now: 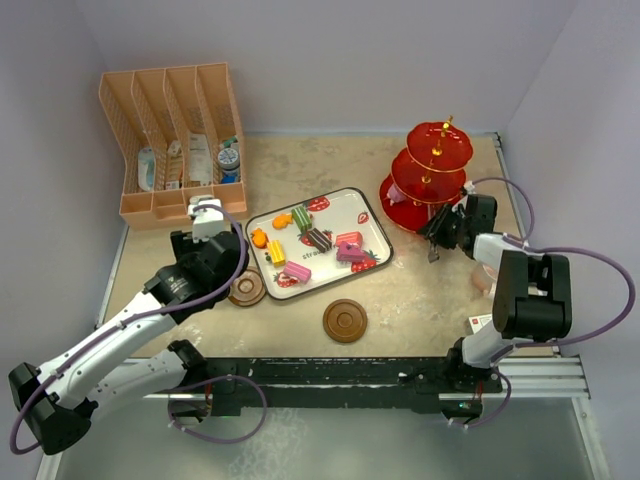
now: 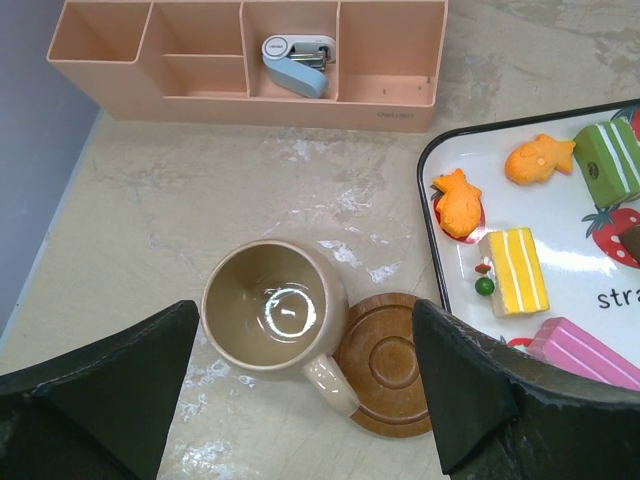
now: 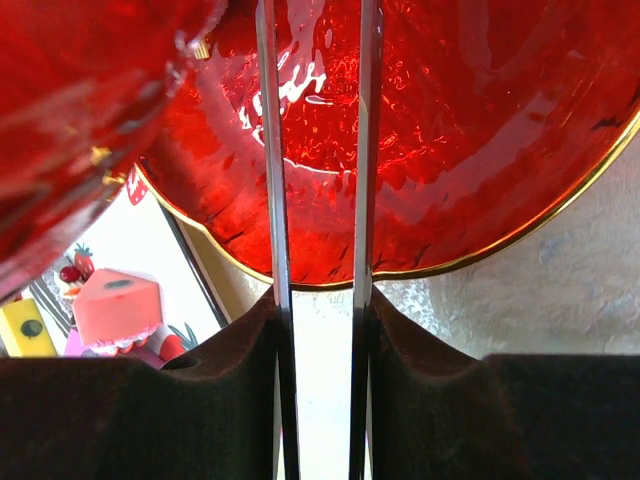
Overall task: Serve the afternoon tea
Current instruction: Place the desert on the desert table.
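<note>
A tan mug [image 2: 272, 318] stands upright and empty on the table, its handle resting against a brown saucer [image 2: 393, 362]. My left gripper [image 2: 305, 312] hangs open above them, one finger on each side, touching neither. A white tray [image 1: 376, 226] holds several toy cakes, among them a yellow one [image 2: 513, 272] and a pink one [image 1: 296, 271]. A second saucer [image 1: 345, 321] lies near the front. My right gripper [image 3: 320, 330] is shut on metal tongs [image 3: 271, 180], whose open, empty blades reach over the lowest tier of the red stand [image 1: 430, 172]. Something pink [image 1: 482, 277], maybe the pink mug, shows behind the right arm.
A peach divided rack [image 1: 170, 140] with stationery stands at the back left, just beyond the tan mug. The tray's black rim [image 2: 428, 230] runs close to the first saucer on its right. Grey walls close in the table on both sides.
</note>
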